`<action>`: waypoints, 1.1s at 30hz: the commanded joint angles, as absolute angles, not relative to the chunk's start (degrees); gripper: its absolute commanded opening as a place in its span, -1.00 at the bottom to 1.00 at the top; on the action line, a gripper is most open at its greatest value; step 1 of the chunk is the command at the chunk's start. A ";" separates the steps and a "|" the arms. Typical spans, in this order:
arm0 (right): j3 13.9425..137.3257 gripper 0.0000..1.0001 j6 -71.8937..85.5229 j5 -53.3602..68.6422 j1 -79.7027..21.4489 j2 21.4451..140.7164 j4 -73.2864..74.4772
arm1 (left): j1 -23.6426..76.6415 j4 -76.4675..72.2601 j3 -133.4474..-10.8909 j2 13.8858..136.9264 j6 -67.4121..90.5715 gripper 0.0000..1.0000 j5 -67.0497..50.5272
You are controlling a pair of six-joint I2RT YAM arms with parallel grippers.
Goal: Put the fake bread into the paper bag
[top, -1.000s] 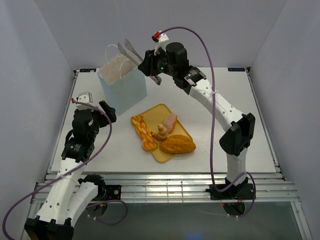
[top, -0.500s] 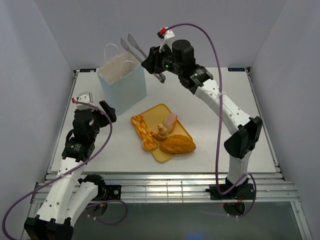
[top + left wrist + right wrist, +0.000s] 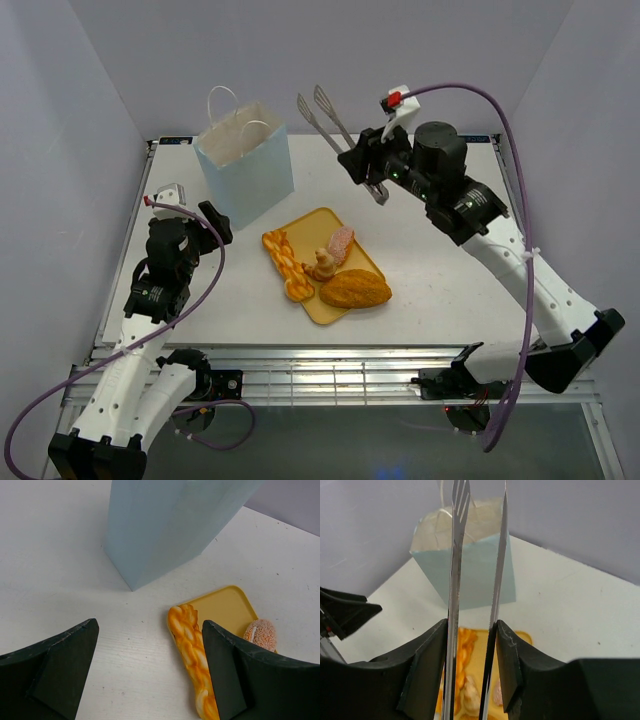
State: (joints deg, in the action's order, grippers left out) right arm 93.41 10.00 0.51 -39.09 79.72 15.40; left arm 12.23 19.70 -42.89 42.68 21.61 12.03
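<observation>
The pale blue paper bag (image 3: 246, 165) stands upright at the back left, also seen in the left wrist view (image 3: 170, 525) and the right wrist view (image 3: 470, 560). On the yellow tray (image 3: 322, 222) lie an orange braid (image 3: 283, 262), a small croissant (image 3: 321, 265), a pinkish piece (image 3: 340, 241) and a golden oval loaf (image 3: 355, 290). My right gripper (image 3: 372, 180) is shut on the metal tongs (image 3: 322, 118), held high right of the bag; the tong tips are empty. My left gripper (image 3: 205, 222) is open and empty, left of the tray, with the braid (image 3: 192, 652) ahead of it.
White walls close in the table on the left, right and back. The table's front edge runs along a metal rail (image 3: 330, 365). The tong arms (image 3: 455, 580) block the middle of the right wrist view.
My right arm has swung to the right and away from the bag's opening, carrying the tongs up and over towards the back middle. The left arm has not moved.
</observation>
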 commanded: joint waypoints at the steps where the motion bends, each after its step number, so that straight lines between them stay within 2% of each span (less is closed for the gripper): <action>1: 85.10 -0.04 10.10 -3.51 -38.94 72.10 15.21 | 12.39 19.51 -43.07 42.28 21.09 0.89 13.01; 9: 61.55 -0.07 15.99 -10.11 -38.85 58.89 14.77 | 12.48 19.42 -42.98 43.06 21.44 0.89 11.43; 19: 49.06 -0.06 22.84 -11.16 -38.76 52.04 14.06 | 12.48 19.42 -42.98 43.07 21.36 0.89 11.69; 25: 44.39 0.05 25.31 -12.21 -38.32 51.07 12.83 | 12.48 19.51 -42.98 43.42 21.36 0.89 11.34; 33: 40.52 0.06 28.03 -8.97 -36.74 52.55 9.06 | 12.57 19.42 -43.07 43.94 21.36 0.89 10.55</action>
State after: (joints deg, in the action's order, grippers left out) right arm 40.36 26.04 -10.17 -37.58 52.23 14.79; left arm 12.23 19.68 -42.89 43.83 21.47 11.33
